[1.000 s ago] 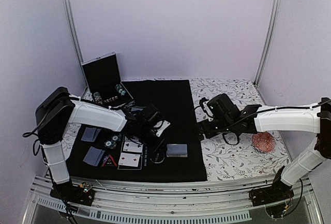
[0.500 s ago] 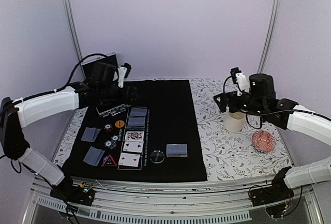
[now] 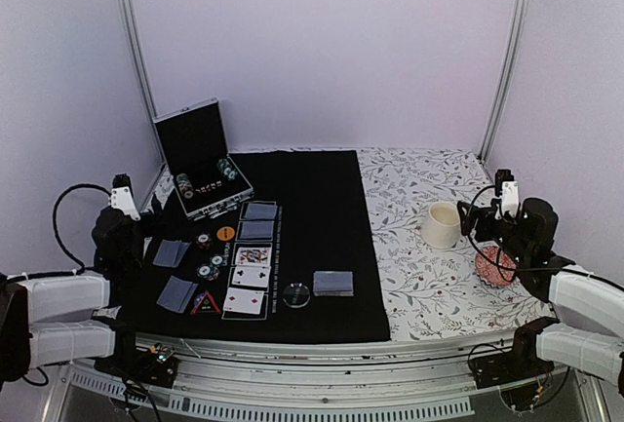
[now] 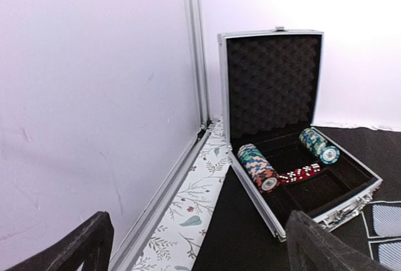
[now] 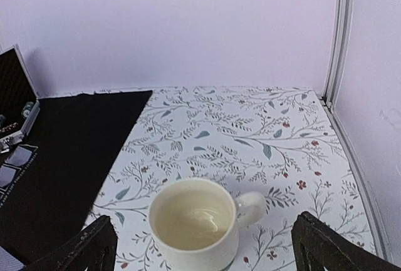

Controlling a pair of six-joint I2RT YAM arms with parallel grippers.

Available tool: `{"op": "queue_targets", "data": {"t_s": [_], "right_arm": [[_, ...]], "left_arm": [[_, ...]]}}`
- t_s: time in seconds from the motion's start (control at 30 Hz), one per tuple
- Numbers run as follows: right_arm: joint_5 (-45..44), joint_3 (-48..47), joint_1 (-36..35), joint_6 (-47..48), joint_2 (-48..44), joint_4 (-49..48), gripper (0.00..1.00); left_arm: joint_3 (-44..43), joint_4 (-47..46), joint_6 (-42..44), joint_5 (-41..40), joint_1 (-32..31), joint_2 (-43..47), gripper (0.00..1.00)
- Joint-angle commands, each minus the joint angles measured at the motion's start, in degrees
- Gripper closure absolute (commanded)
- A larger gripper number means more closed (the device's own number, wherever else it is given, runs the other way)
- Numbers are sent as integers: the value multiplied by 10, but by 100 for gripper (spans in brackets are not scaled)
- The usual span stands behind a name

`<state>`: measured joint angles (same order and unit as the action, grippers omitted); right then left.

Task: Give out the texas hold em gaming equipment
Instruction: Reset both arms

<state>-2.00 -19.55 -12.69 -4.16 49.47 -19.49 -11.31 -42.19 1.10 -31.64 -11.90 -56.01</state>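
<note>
L gripper (image 4: 200, 246) is seen spread, nothing pinched, off the left side of the black mat (image 3: 322, 208); R gripper (image 5: 207, 249) is likewise spread & empty, near the cream cup (image 5: 194, 221). Cards (image 3: 251, 279), striped chips (image 3: 210, 268), red triangle (image 3: 205, 303), clear disc (image 3: 297, 294) & deck (image 3: 332, 283) are laid on the mat; chip stacks (image 4: 258, 164) are held in the open case (image 4: 351, 199). Layout is judged nearly complete; if more chips are wanted, the case should be entered from above w/ the L arm, jaws kept wide, red dice (image 4: 299, 174) left undisturbed.

Open case (image 3: 200, 164) back-left, cards (image 3: 251, 277) mid-left, cup (image 3: 441, 224) right
</note>
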Motion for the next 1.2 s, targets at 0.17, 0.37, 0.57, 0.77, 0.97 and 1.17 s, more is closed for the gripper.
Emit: {"op": "queue_targets", "data": {"t_s": [0.17,0.37,0.57,0.77,0.97,1.17], "right_arm": [[-80,144,6,81,15,-291,1],[-56,185,25,99,114,-454,1],[2,151,42,164,280,-612,1],[104,108,129,105,393,-658,1],[139,55,162,69,388,-544,1],[138,53,163,69,387,-542,1]], "left_arm": [[46,-362,36,54,34,-213,2],[52,-496,26,135,65,-336,2],[13,-419,22,152,73,-338,2],[-12,-363,23,172,74,-333,2],[-14,-359,22,173,75,-333,2],[-15,-358,21,174,75,-333,2]]}}
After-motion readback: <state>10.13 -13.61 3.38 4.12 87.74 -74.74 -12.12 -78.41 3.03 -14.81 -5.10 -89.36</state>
